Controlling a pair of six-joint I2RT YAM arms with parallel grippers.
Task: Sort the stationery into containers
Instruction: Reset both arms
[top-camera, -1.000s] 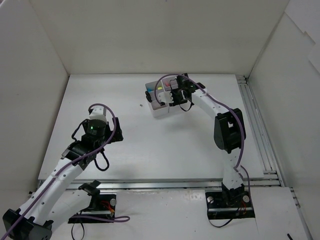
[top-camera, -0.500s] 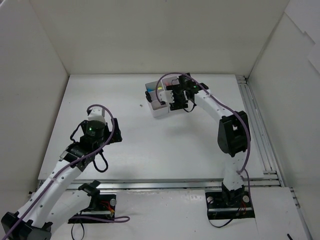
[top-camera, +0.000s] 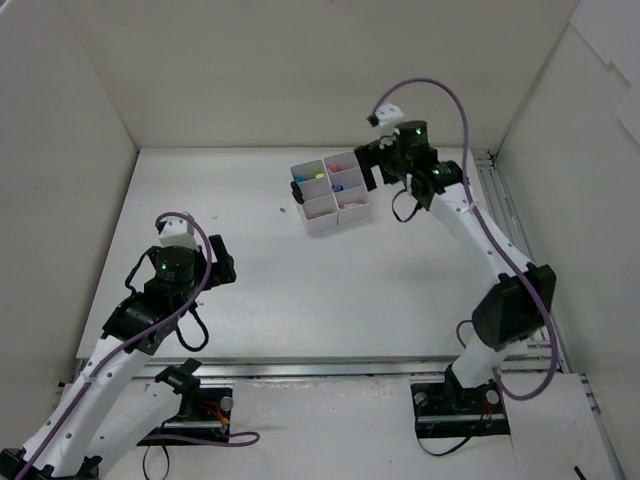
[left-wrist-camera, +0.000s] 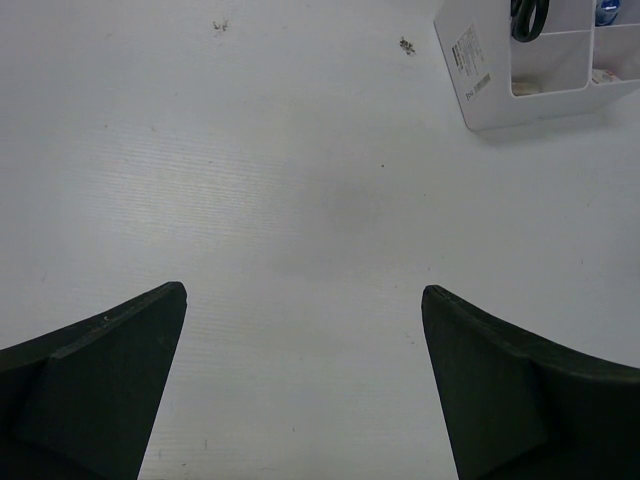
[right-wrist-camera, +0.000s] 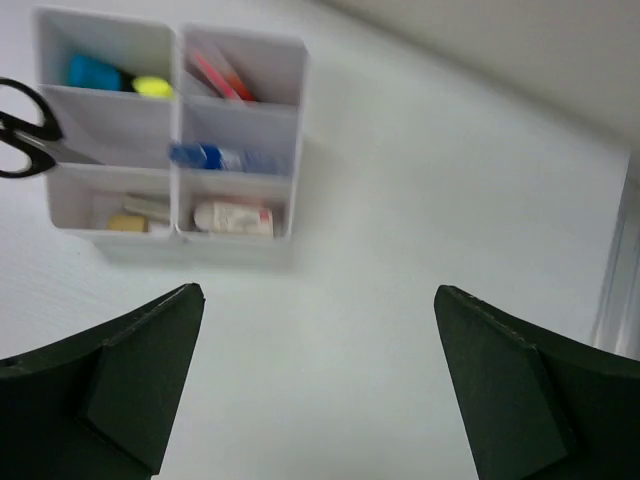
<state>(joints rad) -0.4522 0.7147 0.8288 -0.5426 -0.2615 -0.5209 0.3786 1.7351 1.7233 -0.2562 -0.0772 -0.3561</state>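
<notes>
Spreading wide, the right gripper (right-wrist-camera: 318, 300) holds nothing; its two dark fingers stand far apart with only bare table (right-wrist-camera: 400, 250) between them. In its wrist view the white organiser (right-wrist-camera: 180, 125) lies ahead and to the left, apart from both fingers. In the top view the same gripper sits just beside the organiser's (top-camera: 322, 228) far right corner; whether it touches the rim cannot be told from there.

The organiser is a grid of two by three compartments, all filled. As the right wrist sees it, the far left cell holds highlighters (right-wrist-camera: 110, 78) with blue and yellow caps, and the far right one thin red pens (right-wrist-camera: 222, 78). The middle left cell holds black-handled scissors (right-wrist-camera: 25, 140), whose handles stick out past the outer wall. The middle right cell holds a blue-capped bottle (right-wrist-camera: 215, 157) lying down. Both near cells hold erasers (right-wrist-camera: 232, 217).

The left gripper (left-wrist-camera: 303, 295) is also spread open and empty, over bare table well apart from the organiser, which shows only at the upper right corner of its view.

Open table stretches between the two arms and in front of the organiser. White enclosure walls (top-camera: 300, 80) stand close behind the organiser and along the left and right, and a metal rail (top-camera: 510, 250) runs down the table's right edge.
</notes>
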